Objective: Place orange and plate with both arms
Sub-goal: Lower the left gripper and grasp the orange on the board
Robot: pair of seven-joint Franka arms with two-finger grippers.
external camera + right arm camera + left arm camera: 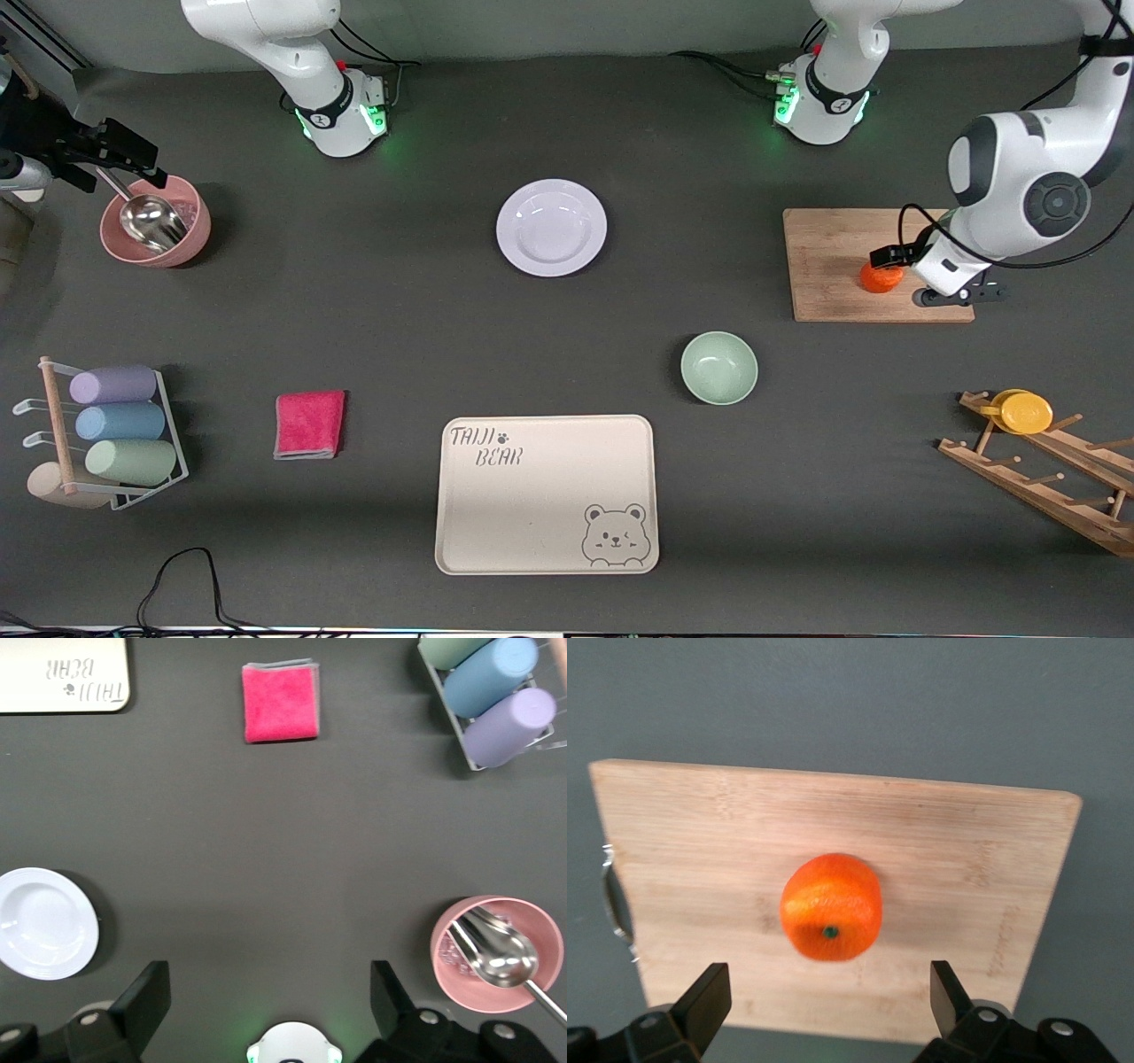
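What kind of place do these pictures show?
Probably a robot test bench set up like a kitchen: two arms at a dark table with a white plate, a wooden cutting board and a rack of cups.

The left gripper hung low over the wooden cutting board, its fingers spread wide apart and empty, with the left arm bent down from its base. The right gripper waited high above the table, well apart from that board, fingers likewise spread and empty
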